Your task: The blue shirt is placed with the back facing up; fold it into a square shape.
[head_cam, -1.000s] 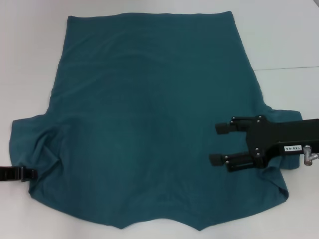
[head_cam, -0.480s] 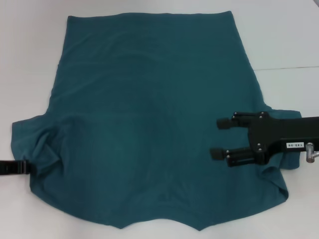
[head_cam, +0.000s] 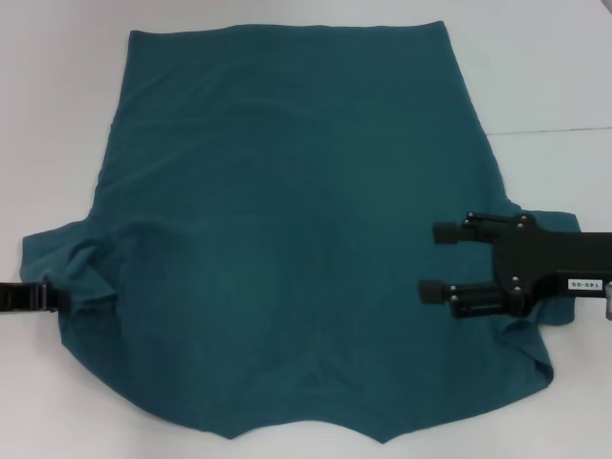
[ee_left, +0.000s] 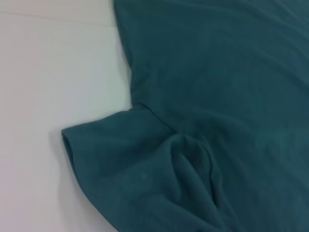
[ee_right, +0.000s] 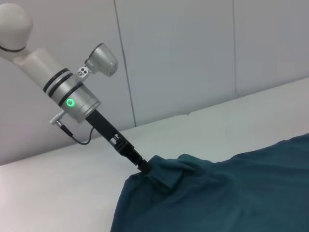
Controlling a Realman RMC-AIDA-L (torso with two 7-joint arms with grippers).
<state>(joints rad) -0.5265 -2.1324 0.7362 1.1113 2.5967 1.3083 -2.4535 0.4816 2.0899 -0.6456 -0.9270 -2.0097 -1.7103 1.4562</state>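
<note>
Across the white table (head_cam: 555, 76), spread flat: the blue shirt (head_cam: 287, 239). At left sleeve, left gripper (head_cam: 48, 298) pinching bunched cloth for folding inward; at right sleeve, right gripper (head_cam: 442, 260) hovering, fingers parted.

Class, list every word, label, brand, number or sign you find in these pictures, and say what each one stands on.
White label on the black right gripper, head view: dark characters, too blurred to read with certainty.
Plain dark teal-blue knit shirt: no print or label visible.
Black left gripper at the shirt's sleeve: no text visible.
White table: no markings.
Grey left arm segment with a green ring light, right wrist view: a light only, no writing.
</note>
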